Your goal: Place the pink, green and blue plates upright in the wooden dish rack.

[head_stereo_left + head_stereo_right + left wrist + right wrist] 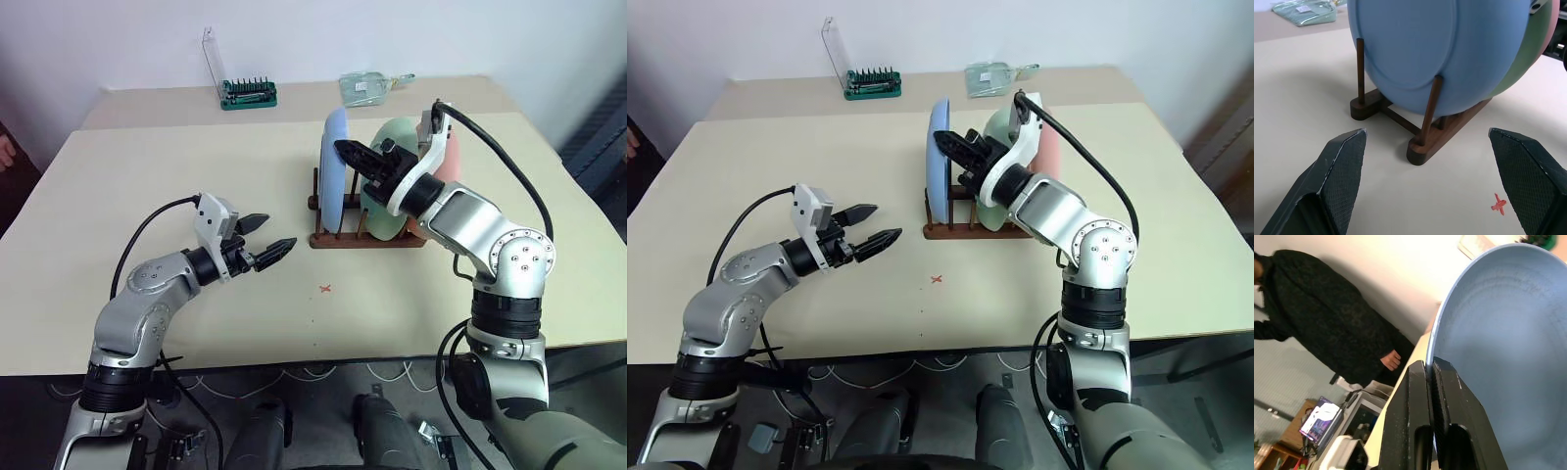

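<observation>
Right claw [355, 155] up at the rack, its two black fingers pressed almost together with just a sliver between them — the right wrist view has the blue plate [334, 176] rim running right along the fingertips, but whether anything is actually pinched I cannot tell. Left claw [267, 239] hangs low over the counter [147, 176], jaws spread wide and holding nothing, pointed toward the rack from a little way off. Now the wooden dish rack [364, 238] itself: all three plates stand upright in it, blue at the end nearest the left claw, the green plate [388, 186] in the middle, the pink plate [449, 162] at the far end, largely hidden behind the right arm. The left wrist view gives the close-up — the blue plate sits between thin upright pegs [1431, 110] on the two dark rails, green and a strip of pink peeking out behind it, and a small red cross mark [1498, 204] on the counter just in front of the rack. The head views add the back of the counter: a green-and-black tool case [247, 93] with its clear lid raised, and a clear plastic bag [367, 86] beside it. The right wrist view takes in a person in dark clothing [1327, 328] standing beyond the counter's edge.
</observation>
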`<action>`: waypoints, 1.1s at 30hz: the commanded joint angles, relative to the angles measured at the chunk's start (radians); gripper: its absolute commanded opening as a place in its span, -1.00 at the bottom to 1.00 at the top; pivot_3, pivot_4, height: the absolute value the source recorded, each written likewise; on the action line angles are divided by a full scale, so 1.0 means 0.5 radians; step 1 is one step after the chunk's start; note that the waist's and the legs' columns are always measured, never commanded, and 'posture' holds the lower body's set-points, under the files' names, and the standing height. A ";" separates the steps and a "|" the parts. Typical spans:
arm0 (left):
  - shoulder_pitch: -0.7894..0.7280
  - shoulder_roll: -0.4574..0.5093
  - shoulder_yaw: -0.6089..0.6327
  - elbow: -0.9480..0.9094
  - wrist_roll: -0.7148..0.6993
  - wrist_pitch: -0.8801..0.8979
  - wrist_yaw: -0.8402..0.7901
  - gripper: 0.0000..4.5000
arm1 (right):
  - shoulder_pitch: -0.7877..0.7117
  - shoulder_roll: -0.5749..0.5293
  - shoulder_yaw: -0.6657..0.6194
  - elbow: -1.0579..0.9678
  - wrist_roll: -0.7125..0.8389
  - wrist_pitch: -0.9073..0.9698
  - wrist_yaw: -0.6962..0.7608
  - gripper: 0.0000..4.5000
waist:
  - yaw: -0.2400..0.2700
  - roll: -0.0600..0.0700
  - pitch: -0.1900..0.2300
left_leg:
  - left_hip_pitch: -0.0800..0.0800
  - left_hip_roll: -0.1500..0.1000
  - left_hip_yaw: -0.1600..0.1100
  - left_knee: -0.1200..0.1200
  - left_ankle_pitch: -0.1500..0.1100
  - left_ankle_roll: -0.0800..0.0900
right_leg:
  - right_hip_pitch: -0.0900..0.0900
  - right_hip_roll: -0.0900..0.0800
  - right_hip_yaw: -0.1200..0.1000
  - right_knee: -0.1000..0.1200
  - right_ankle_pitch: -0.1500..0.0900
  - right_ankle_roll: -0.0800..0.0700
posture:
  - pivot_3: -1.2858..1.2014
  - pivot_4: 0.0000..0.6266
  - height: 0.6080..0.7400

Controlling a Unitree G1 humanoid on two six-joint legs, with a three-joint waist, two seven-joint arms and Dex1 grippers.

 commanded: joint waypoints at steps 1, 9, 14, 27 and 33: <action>-0.014 0.006 0.002 -0.077 -0.012 -0.027 -0.012 0.84 | -0.026 -0.004 -0.020 -0.064 0.047 -0.027 0.004 -0.38 | -0.001 0.000 0.000 | 0.000 0.000 0.000 0.000 0.000 0.000 | 0.000 0.000 0.000 0.000 0.000 0.000 | 0.03 -0.52 1.00; -0.022 -0.002 -0.011 -0.066 -0.010 -0.028 -0.020 0.84 | -0.080 -0.164 0.052 -0.202 -0.156 -0.005 0.189 0.46 | 0.000 0.001 0.000 | 0.000 0.000 0.000 0.000 0.000 0.000 | 0.000 0.000 0.000 0.000 0.000 0.000 | 0.03 -0.52 1.00; -0.032 -0.014 -0.028 -0.051 -0.005 -0.038 -0.024 0.84 | -0.214 -0.541 0.249 -0.486 -0.620 -0.041 0.649 0.46 | 0.002 0.001 0.001 | -0.002 0.000 0.001 0.001 0.000 0.000 | -0.002 0.000 0.000 -0.001 0.000 0.000 | 0.03 -0.52 1.00; 0.018 0.093 0.063 0.090 0.082 -0.144 -0.028 0.84 | 0.919 -1.459 -0.749 -0.506 -1.168 -0.460 2.074 0.46 | 0.047 -0.006 0.002 | 0.000 0.000 0.005 0.003 -0.003 0.005 | 0.010 -0.001 -0.001 -0.012 -0.001 0.001 | 0.03 -0.52 1.00; 0.051 0.236 0.083 0.316 0.246 -0.318 -0.075 0.84 | 1.591 -1.487 -0.825 -0.412 -1.623 -0.684 2.301 0.46 | 0.018 -0.003 0.000 | 0.005 0.002 0.008 0.004 -0.003 0.005 | 0.012 0.000 0.000 -0.010 -0.001 0.001 | 0.03 -0.52 1.00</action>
